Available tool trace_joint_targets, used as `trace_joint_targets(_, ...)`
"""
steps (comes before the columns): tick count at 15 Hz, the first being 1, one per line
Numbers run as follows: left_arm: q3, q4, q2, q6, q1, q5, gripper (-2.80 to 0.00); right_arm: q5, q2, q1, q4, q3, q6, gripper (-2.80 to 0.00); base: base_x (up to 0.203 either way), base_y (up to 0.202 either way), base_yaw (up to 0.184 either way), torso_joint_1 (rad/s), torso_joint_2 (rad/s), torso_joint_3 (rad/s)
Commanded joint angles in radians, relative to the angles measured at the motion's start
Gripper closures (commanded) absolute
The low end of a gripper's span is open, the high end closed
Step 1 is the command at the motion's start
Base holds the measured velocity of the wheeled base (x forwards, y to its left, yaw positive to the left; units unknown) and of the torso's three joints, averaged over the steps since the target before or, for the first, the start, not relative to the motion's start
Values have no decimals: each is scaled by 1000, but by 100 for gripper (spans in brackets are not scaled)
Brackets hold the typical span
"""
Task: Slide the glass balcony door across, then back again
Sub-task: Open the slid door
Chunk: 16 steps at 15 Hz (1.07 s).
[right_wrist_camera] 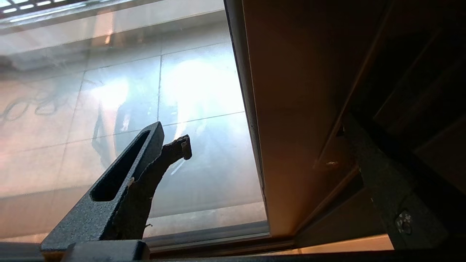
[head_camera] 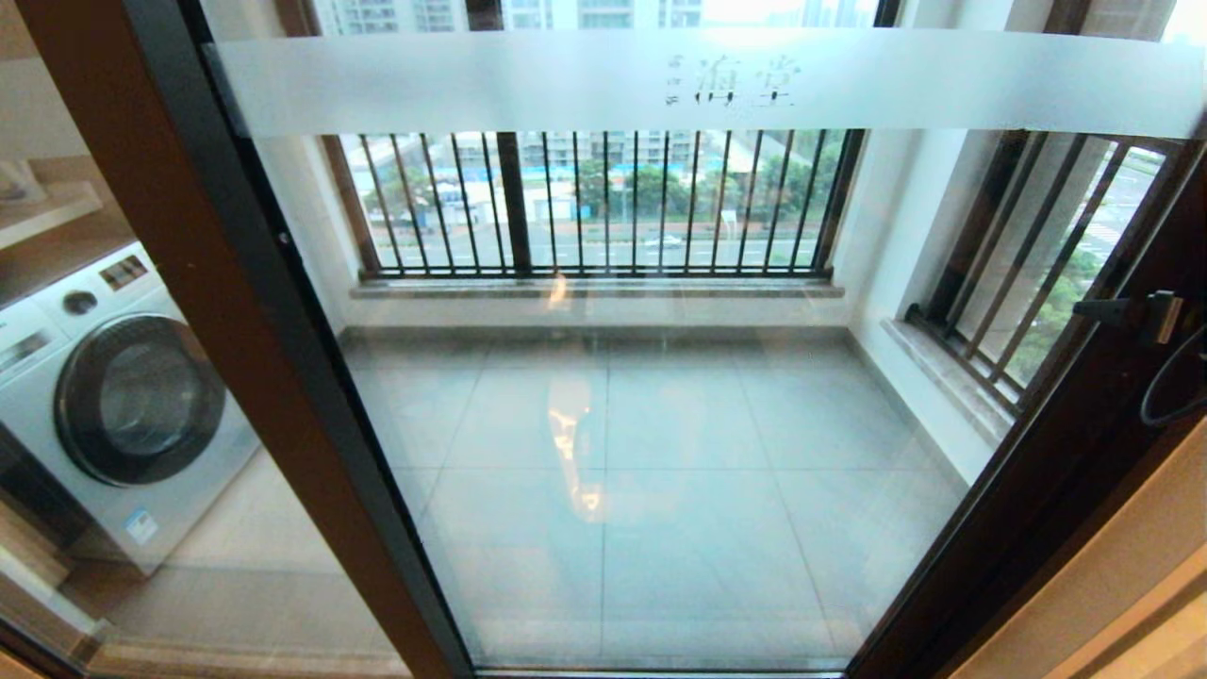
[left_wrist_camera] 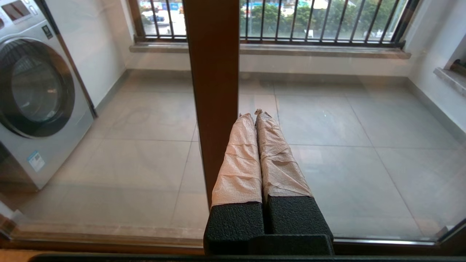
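Note:
The glass balcony door fills the head view, its frosted band with characters running across the top. Its brown left stile slants down the left, and the dark right stile slants down the right. My left gripper is shut and holds nothing. Its tape-wrapped fingers point at the glass just beside a brown stile. My right gripper is at the door's right stile. In the right wrist view this gripper is open, with the stile between its two fingers.
A washing machine stands behind the glass on the left. Black-barred windows close the balcony's far side and right side. A tiled floor lies beyond the door. A black cable hangs by the right gripper.

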Motion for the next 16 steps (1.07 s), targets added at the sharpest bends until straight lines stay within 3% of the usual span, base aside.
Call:
trace_joint_targets(1, 34, -1, 1, -1, 1, 0, 0, 9, -20, 10, 3, 14, 0, -280, 0, 0, 0, 0, 0, 0)
trace_joint_targets(16, 34, -1, 1, -1, 2, 0, 0, 7, -130, 106, 0, 152, -9, -280, 0, 0, 0, 0, 0, 0)
